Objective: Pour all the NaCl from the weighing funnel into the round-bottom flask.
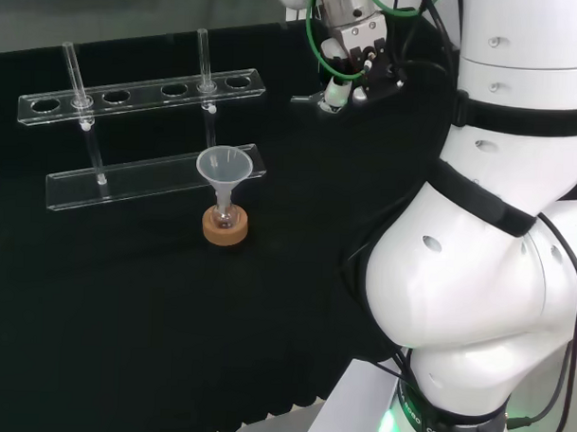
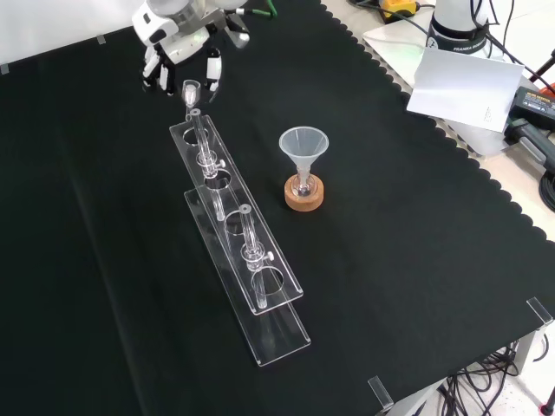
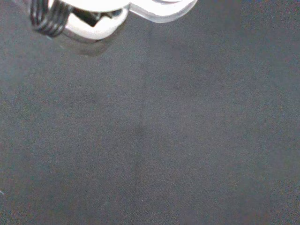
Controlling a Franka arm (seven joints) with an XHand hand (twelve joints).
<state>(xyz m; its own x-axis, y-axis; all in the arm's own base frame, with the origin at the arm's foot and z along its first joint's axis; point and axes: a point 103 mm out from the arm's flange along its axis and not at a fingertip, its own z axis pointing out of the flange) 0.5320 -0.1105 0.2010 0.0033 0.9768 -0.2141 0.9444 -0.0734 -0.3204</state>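
Observation:
A clear funnel [image 1: 223,165] [image 2: 303,143] sits in the neck of a small round-bottom flask [image 1: 224,214] [image 2: 303,185] on a cork ring [image 1: 225,226] [image 2: 304,196] at mid-cloth. The hand [image 1: 356,52] [image 2: 178,43] hangs over the far part of the cloth, well away from the flask, with its fingers [image 2: 212,76] pointing down. A small clear glass piece [image 2: 191,87], probably the weighing funnel, shows just below and between them. The hand is holding it. The wrist view shows a blurred white part of the hand [image 3: 98,18] over bare black cloth.
A clear two-tier tube rack [image 1: 148,178] [image 2: 234,234] holding two glass tubes [image 1: 205,61] [image 2: 250,243] stands to the left of the flask. In the head view the arm's white links [image 1: 487,232] take up the right side. White paper [image 2: 468,82] lies past the cloth's edge.

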